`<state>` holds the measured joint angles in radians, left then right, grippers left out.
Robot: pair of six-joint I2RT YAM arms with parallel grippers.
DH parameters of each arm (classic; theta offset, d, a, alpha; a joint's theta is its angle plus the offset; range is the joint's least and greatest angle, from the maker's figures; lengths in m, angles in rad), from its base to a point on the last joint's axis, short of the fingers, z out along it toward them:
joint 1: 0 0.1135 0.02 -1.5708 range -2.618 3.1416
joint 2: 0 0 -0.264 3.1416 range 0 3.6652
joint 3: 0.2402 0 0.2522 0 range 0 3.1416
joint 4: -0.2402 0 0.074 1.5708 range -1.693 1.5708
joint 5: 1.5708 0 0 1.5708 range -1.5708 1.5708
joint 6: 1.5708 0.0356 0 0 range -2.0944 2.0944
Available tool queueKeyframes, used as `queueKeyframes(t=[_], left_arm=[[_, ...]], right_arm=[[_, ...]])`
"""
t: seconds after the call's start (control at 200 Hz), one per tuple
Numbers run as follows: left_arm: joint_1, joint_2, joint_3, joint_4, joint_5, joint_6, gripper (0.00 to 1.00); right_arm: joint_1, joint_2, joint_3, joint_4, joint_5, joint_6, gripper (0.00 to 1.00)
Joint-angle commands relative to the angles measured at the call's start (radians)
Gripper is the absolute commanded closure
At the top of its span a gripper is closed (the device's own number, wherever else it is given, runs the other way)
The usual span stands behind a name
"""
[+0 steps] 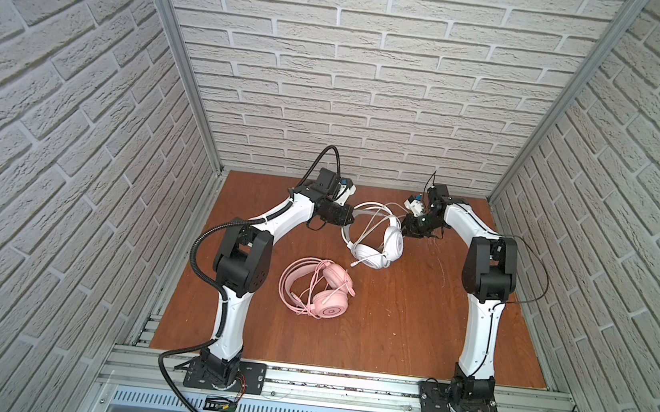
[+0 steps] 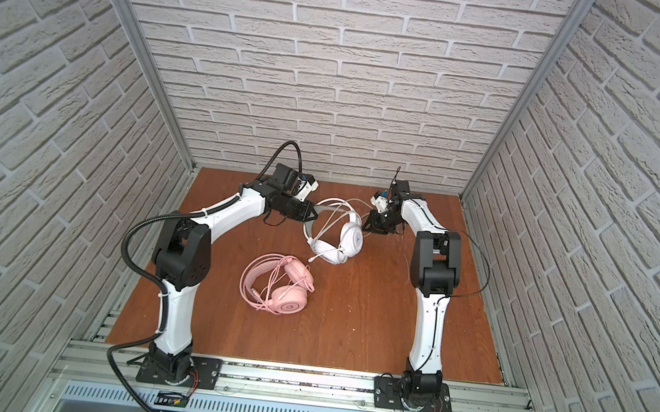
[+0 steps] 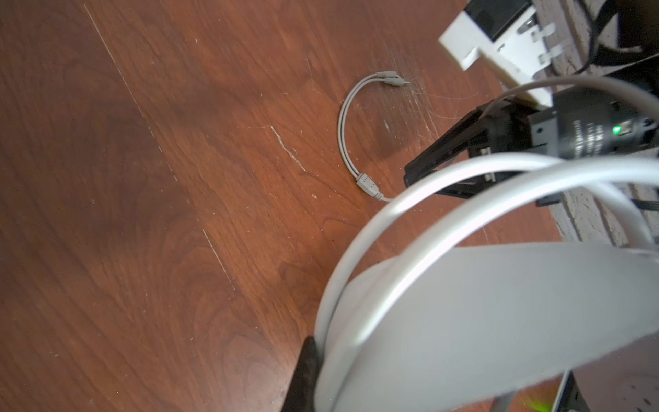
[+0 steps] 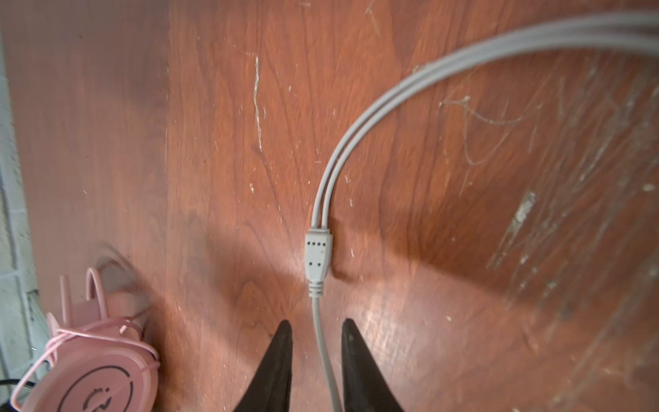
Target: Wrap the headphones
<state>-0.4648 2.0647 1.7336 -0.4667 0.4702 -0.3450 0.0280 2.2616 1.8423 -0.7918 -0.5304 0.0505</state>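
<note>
Right end effector (image 4: 315,330), fingers slightly spread, straddles the white headset's cord (image 4: 322,342) below its splitter (image 4: 318,253); pinch there, while the left end effector (image 1: 350,217) clamps the grey band (image 3: 481,321).

Reddish-brown wood-grain bench (image 1: 391,326), streaked with pale scratches. Pale pink padded headset (image 1: 317,288), cord pink too, a dark ring mark on its cup. White padded headset (image 1: 378,245) with a light grey band, light grey cord (image 4: 322,342). Black pincer fingers (image 4: 281,356). White brick-pattern walls (image 1: 375,74).
</note>
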Motion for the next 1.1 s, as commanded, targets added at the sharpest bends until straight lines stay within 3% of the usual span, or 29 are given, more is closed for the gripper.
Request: queueKeyframes(t=[0.0, 0.175, 0.31, 0.4, 0.495, 0.665, 0.81, 1.095], left_arm=[[0.001, -0.063, 0.000, 0.084, 0.086, -0.046, 1.00], [0.002, -0.062, 0.003, 0.096, 0.100, -0.061, 1.00], [0.001, -0.068, 0.004, 0.102, 0.104, -0.071, 1.00], [0.001, -0.074, 0.008, 0.102, 0.105, -0.076, 1.00], [0.000, -0.084, 0.008, 0.115, 0.106, -0.087, 1.00], [0.013, -0.100, -0.009, 0.180, 0.138, -0.153, 1.00], [0.020, -0.113, -0.005, 0.193, 0.145, -0.171, 1.00], [0.023, -0.125, 0.004, 0.197, 0.169, -0.189, 1.00]], right_arm=[[0.003, -0.071, -0.041, 0.139, -0.075, 0.067, 0.74], [0.003, -0.091, -0.119, 0.269, -0.083, 0.149, 0.75], [0.002, -0.107, -0.173, 0.348, -0.095, 0.194, 0.87], [0.003, -0.134, -0.212, 0.382, -0.123, 0.185, 0.94], [0.002, -0.172, -0.235, 0.360, -0.175, 0.139, 0.94], [0.006, -0.233, -0.240, 0.145, -0.366, -0.022, 0.94], [0.004, -0.322, -0.265, -0.119, -0.350, -0.181, 0.95], [-0.014, -0.448, -0.384, -0.290, -0.393, -0.350, 0.94]])
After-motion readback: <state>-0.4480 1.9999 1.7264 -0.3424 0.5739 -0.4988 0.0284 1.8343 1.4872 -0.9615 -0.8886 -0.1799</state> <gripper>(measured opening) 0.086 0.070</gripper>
